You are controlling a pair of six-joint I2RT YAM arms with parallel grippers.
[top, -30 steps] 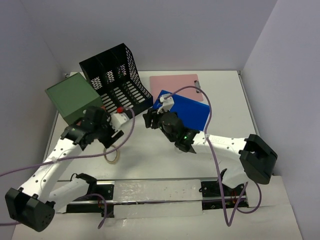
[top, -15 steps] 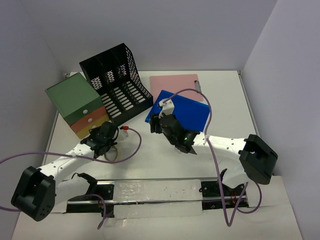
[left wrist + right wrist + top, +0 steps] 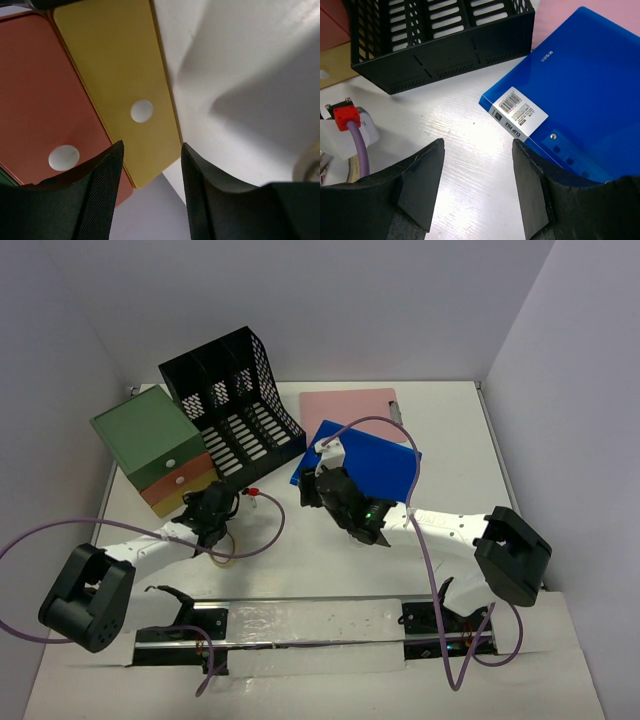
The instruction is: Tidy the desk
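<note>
The white desk (image 3: 450, 430) holds a black mesh file rack (image 3: 232, 405), a green drawer box (image 3: 150, 435) with red and yellow drawers, a pink clipboard (image 3: 350, 403) and a blue clip file (image 3: 370, 465). My left gripper (image 3: 203, 508) is open and empty, low in front of the drawer box. Its wrist view shows the yellow drawer (image 3: 117, 85) and the red drawer (image 3: 40, 100) just ahead of the gripper (image 3: 150, 150). My right gripper (image 3: 312, 487) is open and empty above bare desk, beside the blue file's labelled corner (image 3: 520, 112).
A roll of tape (image 3: 226, 545) lies on the desk under the left arm. The black rack (image 3: 435, 35) stands just beyond the right gripper (image 3: 477, 145). Pale walls close in the desk on three sides. A rail (image 3: 310, 625) runs along the near edge.
My left arm has dropped and drawn back from the rack, and now sits low in front of the drawer box. The right gripper has shifted only slightly.
</note>
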